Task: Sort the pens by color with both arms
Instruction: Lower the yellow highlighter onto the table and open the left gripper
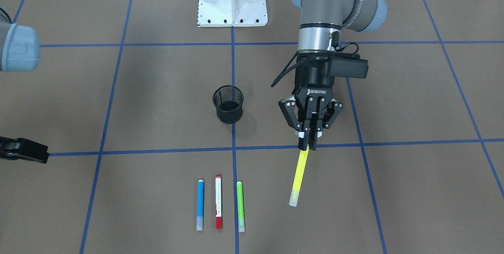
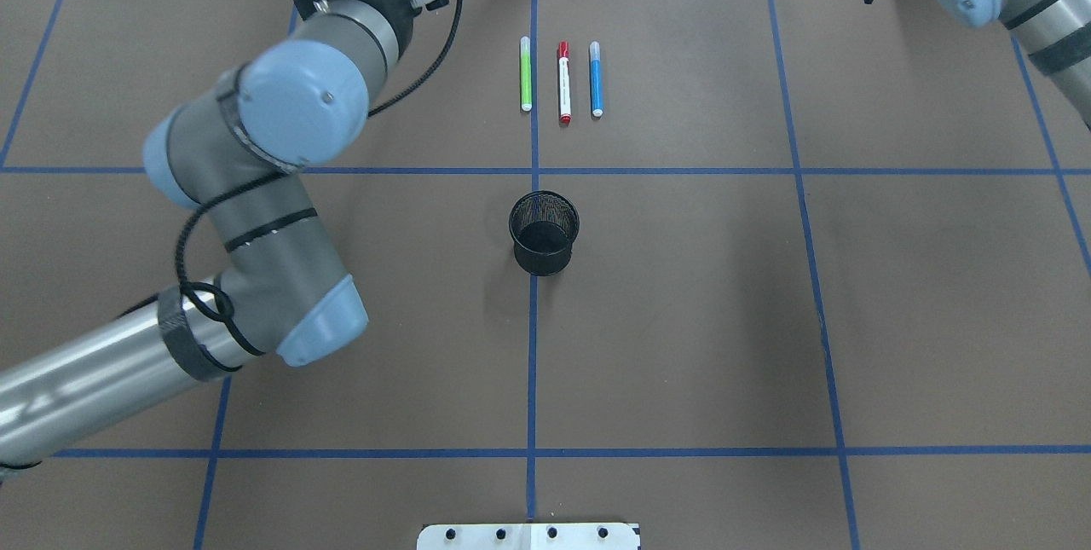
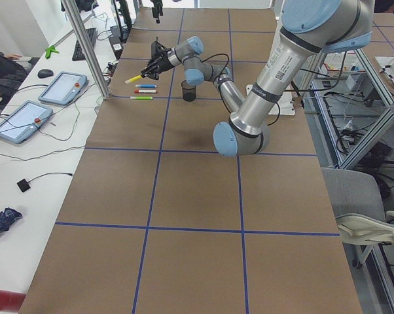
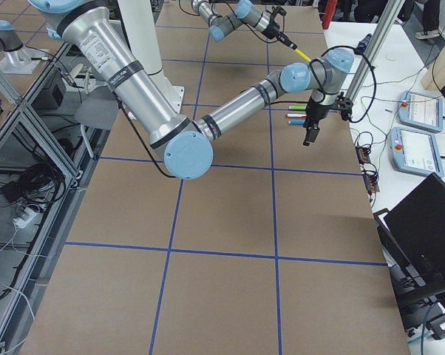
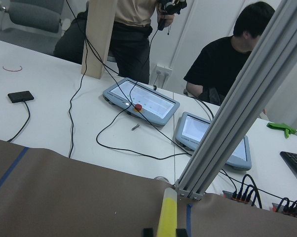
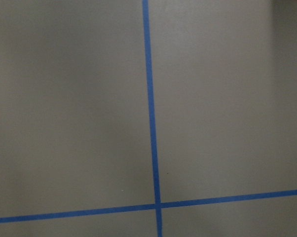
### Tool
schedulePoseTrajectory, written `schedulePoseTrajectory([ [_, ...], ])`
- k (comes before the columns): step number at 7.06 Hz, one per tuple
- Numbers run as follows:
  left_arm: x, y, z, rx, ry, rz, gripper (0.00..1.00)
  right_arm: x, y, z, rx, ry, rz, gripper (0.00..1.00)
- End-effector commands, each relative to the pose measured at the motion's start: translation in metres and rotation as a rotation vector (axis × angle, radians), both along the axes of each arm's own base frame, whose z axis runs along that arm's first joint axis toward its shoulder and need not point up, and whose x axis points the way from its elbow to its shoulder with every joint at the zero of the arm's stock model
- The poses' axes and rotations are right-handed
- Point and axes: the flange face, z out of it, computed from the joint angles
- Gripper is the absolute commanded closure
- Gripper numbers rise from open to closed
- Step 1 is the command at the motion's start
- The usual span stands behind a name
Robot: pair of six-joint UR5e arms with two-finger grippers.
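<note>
The left tool is clamped on one end of the yellow pen. The rest of the pen sticks out past the fingertips, away from the robot and toward the operators' side. From the side views the pen seems to be held clear of the counter, tilted with its pale free end lower.

The other 3 pens lie flat in a neat row on the far part of the counter, side by side but not touching. The green pen is closest to the held one, then the white pen with red caps, then the blue pen. All 3 have their long axes running straight away from the robot. The yellow pen points nearly the same way but is slightly slanted against them.

The row lies to the robot's right of the held pen, and the open spot beside the green pen is on the left arm's side. Joining the row would likely mean shifting toward the green pen and squaring the slant before lowering.

The black mesh cup stands nearer the robot, apart from the row. The right tool is far off to the robot's right, well apart from every pen. Its fingers are wide apart.
</note>
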Motion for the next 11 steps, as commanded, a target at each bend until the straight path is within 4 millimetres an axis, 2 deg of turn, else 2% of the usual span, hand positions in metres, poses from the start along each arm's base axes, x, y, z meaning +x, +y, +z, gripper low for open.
schedulePoseTrajectory([
  [1, 0.094, -0.024, 0.024, 0.004, -0.007, -0.196, 1.0, 0.026, 0.02, 0.023, 0.009, -0.001, -0.014, 0.0],
  [3, 0.127, -0.044, 0.027, -0.011, 0.005, -0.215, 1.0, 0.025, 0.019, 0.025, 0.002, -0.007, -0.019, 0.0],
  [5, 0.149, -0.057, 0.038, -0.019, 0.007, -0.207, 1.0, 0.031, 0.018, 0.026, -0.004, -0.018, -0.01, 0.0],
  [8, 0.169, -0.059, 0.055, -0.045, 0.041, -0.143, 1.0, 0.028, 0.014, 0.024, -0.006, -0.024, -0.013, 0.0],
  [9, 0.172, -0.057, 0.055, -0.043, 0.087, -0.107, 0.44, 0.028, 0.014, 0.023, -0.006, -0.024, -0.013, 0.0],
  [10, 0.174, -0.055, 0.055, -0.05, 0.093, -0.082, 0.06, 0.028, 0.014, 0.026, -0.01, -0.023, -0.013, 0.0],
  [11, 0.172, -0.056, 0.057, -0.021, -0.009, -0.032, 0.0, 0.028, 0.013, 0.025, -0.009, -0.023, -0.013, 0.0],
])
